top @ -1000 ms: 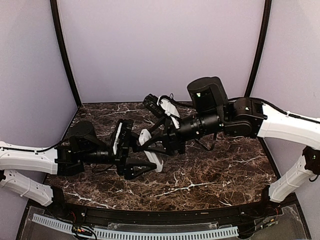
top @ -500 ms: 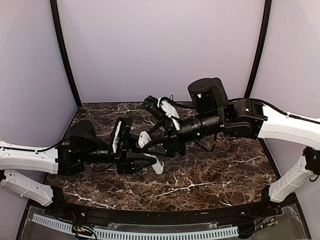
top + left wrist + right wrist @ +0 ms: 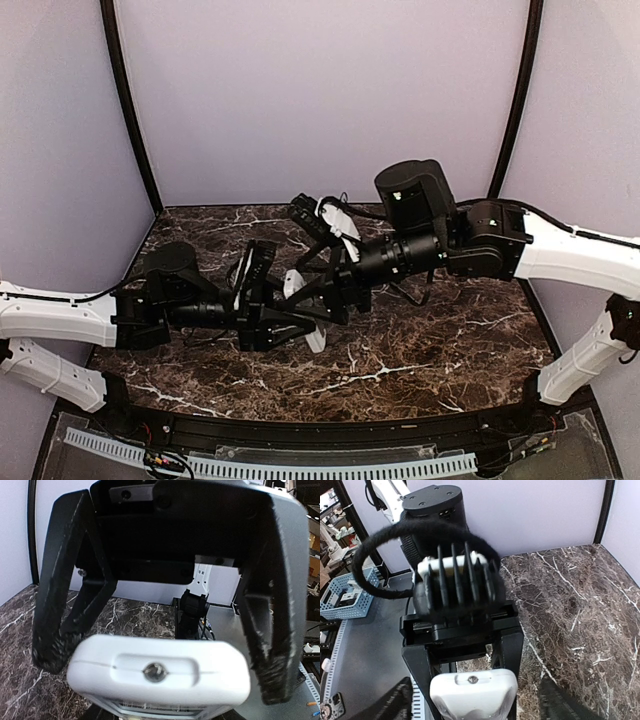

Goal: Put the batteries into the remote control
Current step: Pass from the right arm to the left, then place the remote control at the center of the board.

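The remote control (image 3: 293, 284) is a small white handset held above the marble, between the two arms at mid-table. My left gripper (image 3: 300, 322) is shut on it. In the left wrist view its black fingers (image 3: 50, 650) press both sides of the white body (image 3: 157, 672). My right gripper (image 3: 306, 296) faces it from the other side and is open. In the right wrist view its fingertips (image 3: 562, 705) stand clear of the remote (image 3: 472, 692) on either side. The batteries are hidden or out of view.
Dark marble table (image 3: 430, 340) with purple walls on three sides. The two arms cross closely over its middle. A white slotted strip (image 3: 300, 466) runs along the near edge. A blue basket (image 3: 342, 600) sits off the table, beyond the left arm.
My left gripper closed onto the remote. My right gripper, which held it before, has spread its fingers off it.
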You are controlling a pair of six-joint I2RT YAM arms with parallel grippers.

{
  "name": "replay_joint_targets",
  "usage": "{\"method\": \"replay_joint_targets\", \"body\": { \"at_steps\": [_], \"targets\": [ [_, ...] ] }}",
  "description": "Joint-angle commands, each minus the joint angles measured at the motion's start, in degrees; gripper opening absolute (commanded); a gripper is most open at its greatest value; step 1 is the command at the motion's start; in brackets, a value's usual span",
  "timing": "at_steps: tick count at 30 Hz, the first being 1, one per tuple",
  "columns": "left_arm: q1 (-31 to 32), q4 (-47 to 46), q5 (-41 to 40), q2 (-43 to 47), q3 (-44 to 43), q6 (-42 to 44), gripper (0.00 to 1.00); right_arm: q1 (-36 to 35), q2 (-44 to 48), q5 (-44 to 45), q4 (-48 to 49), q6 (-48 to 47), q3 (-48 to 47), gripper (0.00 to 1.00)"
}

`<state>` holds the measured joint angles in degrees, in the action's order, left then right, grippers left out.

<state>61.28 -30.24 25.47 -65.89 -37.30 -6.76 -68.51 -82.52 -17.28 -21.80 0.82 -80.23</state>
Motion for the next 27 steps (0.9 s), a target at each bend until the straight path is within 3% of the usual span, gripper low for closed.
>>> {"method": "replay_joint_targets", "body": {
  "at_steps": [1, 9, 11, 19, 23, 27],
  "targets": [
    [0.07, 12.8, -6.72, 0.58, -3.42, 0.46, 0.02, 0.54, 2.92, 5.57, 2.47, 1.59, 1.72, 0.98],
    [0.13, 39.11, -21.02, 0.19, -8.78, -1.62, 0.0, 3.27, 8.59, 14.26, 0.53, 5.25, 6.18, 0.99],
    [0.16, 51.01, -23.91, -2.04, -12.49, -2.15, 0.01, 4.66, 9.87, 16.24, -1.26, 6.77, 7.17, 0.99],
    [4.22, 77.89, -30.23, -18.36, -27.08, -4.36, 0.03, 7.88, 15.26, 19.24, -6.03, 10.95, 12.11, 0.99],
    [7.83, 85.85, -32.16, -30.95, -34.08, -1.96, 0.02, 7.95, 16.6, 20.8, -8.58, 11.89, 13.29, 0.99],
    [8.7, 87.91, -28.73, -35.78, -37.09, 1.2, 0.02, 7.97, 18.71, 19.7, -9.08, 12.1, 14.94, 0.99]
  ]
}}
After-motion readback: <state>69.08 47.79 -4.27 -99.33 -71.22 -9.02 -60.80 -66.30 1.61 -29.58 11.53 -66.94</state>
